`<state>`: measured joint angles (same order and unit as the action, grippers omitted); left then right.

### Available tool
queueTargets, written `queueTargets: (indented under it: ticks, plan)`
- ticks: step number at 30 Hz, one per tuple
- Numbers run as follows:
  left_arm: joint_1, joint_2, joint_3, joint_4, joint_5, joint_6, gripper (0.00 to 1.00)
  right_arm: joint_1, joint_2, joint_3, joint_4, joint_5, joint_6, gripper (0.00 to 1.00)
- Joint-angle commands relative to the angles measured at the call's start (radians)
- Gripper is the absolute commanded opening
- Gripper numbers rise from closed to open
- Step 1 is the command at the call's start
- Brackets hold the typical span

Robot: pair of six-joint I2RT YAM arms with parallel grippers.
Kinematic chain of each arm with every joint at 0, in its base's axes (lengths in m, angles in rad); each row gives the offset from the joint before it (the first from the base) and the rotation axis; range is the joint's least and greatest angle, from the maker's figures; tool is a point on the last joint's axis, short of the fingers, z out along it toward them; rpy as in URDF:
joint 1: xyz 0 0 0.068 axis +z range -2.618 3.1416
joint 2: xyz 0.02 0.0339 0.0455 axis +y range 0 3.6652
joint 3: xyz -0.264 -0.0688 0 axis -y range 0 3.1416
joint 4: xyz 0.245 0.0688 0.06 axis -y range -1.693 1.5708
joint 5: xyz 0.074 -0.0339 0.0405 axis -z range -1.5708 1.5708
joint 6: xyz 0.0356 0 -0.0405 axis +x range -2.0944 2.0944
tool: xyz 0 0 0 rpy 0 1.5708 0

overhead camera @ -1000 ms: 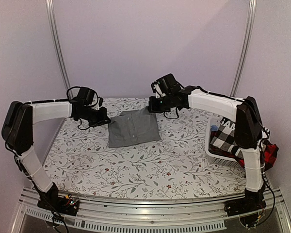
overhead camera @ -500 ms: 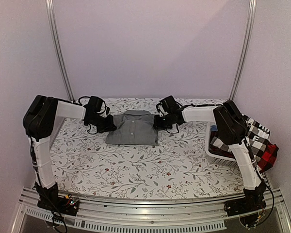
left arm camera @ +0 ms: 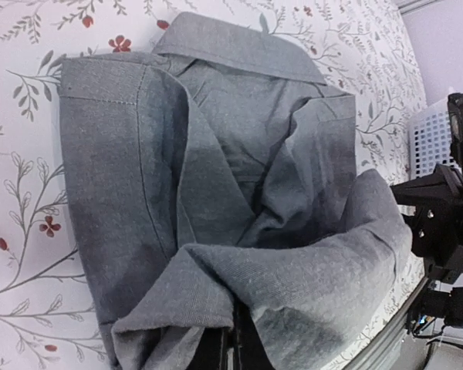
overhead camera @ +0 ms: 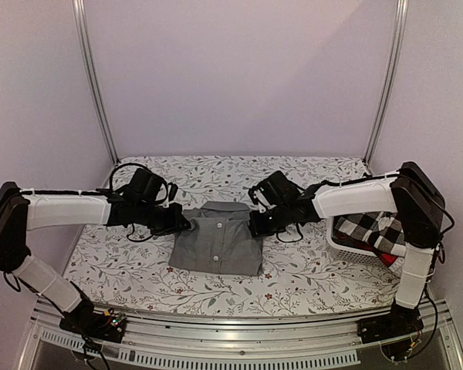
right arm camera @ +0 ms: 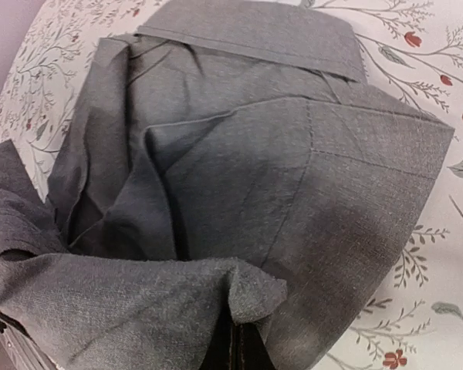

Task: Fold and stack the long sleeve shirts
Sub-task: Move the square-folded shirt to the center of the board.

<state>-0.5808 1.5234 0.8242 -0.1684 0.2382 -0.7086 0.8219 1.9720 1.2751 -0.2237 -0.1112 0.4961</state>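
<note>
Held the grey shirt (overhead camera: 216, 248) by its edge, clenched in left pincer (overhead camera: 180, 224) and right pincer (overhead camera: 255, 225); needed level, matched travel for a square fold

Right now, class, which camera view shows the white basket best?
The top external view: the white basket shows in large part at the right, holding checked shirts. The left wrist view catches only a sliver of its slatted wall; the right wrist view shows none.

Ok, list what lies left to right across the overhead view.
Left pincer, shut on the cloth → grey shirt → right pincer, shut on the same shirt → white basket holding checked shirts.
</note>
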Motion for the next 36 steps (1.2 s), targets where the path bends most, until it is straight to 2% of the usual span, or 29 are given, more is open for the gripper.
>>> queueTargets:
  ticks: [1, 10, 21, 25, 30, 36]
  plan:
    - [-0.05, -0.128, -0.019, -0.061, -0.076, -0.05, 0.0, 0.037, -0.193, -0.057, -0.015, 0.073, 0.025, 0.0]
    - [-0.065, -0.242, 0.018, -0.162, -0.102, -0.034, 0.0, 0.068, -0.354, -0.05, -0.084, 0.145, 0.019, 0.0]
    - [-0.048, -0.159, 0.173, -0.196, -0.116, 0.038, 0.0, 0.069, -0.341, 0.038, -0.122, 0.195, -0.009, 0.0]
    - [-0.009, -0.133, 0.222, -0.203, -0.094, 0.075, 0.0, 0.061, -0.319, 0.093, -0.14, 0.223, -0.033, 0.0]
    - [0.073, -0.006, 0.328, -0.177, -0.007, 0.151, 0.0, -0.02, -0.249, 0.169, -0.143, 0.2, -0.059, 0.0]
    - [0.184, 0.291, 0.545, -0.116, 0.087, 0.221, 0.0, -0.146, -0.05, 0.296, -0.096, 0.146, -0.093, 0.0]
